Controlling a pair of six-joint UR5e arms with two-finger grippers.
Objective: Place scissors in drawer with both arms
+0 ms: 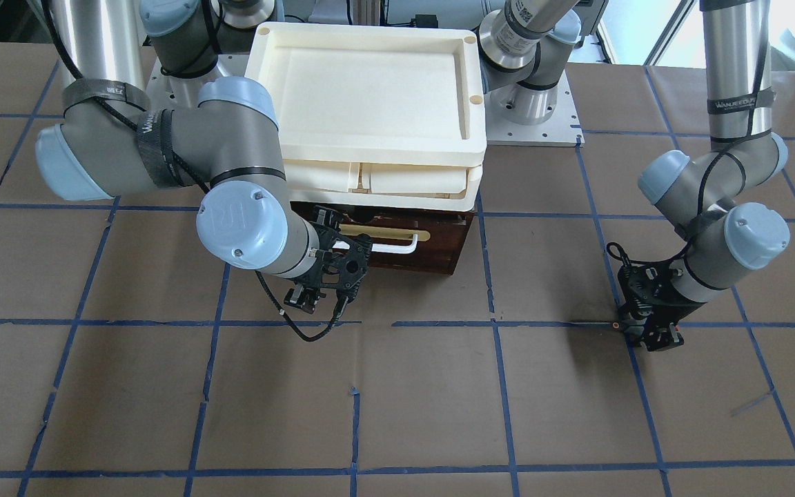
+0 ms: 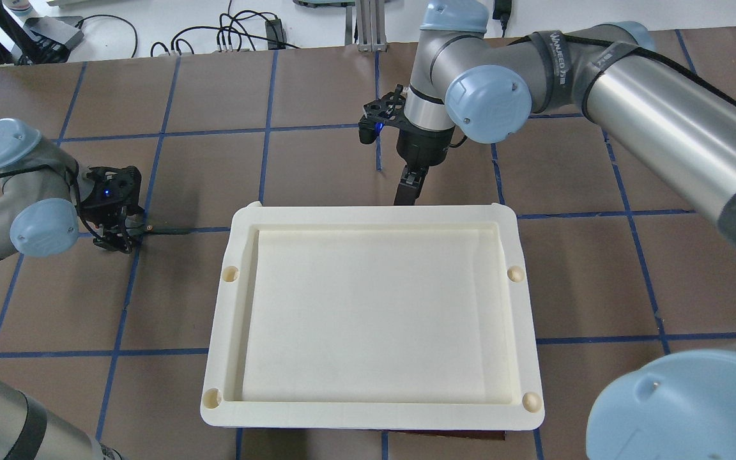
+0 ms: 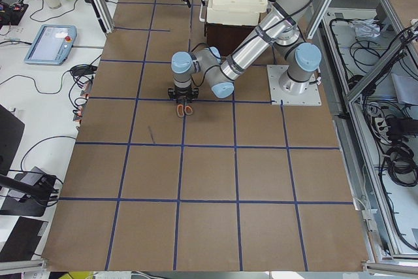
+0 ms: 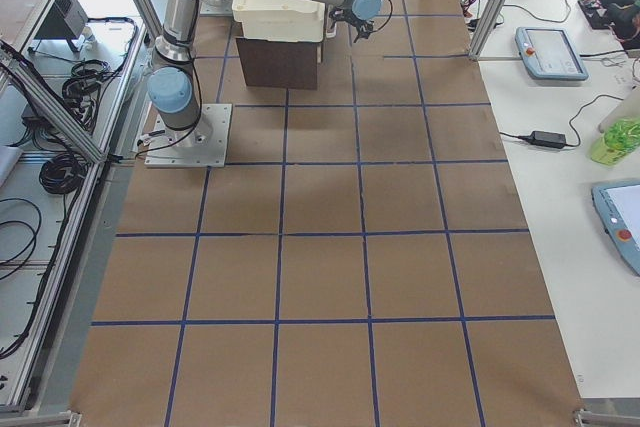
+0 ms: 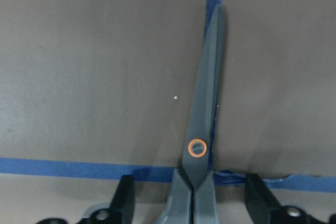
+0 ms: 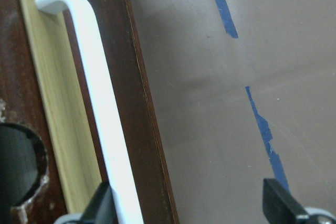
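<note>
The scissors point(image 5: 206, 103) lie flat and closed on the brown table, dark blades along a blue tape line, with an orange ring at the pivot. They also show in the front view point(image 1: 594, 322). My left gripper point(image 5: 191, 198) is open and low over them, a finger on each side of the grey shanks without touching; the handle loops are hidden. The drawer point(image 1: 449, 241) is closed under the cream trays. My right gripper point(image 6: 189, 205) is open at the drawer's front, with the white bar handle point(image 6: 100, 114) just inside one finger point(image 6: 102, 205).
Stacked cream plastic trays point(image 2: 240, 255) sit on top of the drawer cabinet and hide it from overhead. Both arm bases stand behind the trays on grey plates point(image 1: 556, 131). The brown table point(image 1: 404, 400) is marked with a grid of blue tape lines.
</note>
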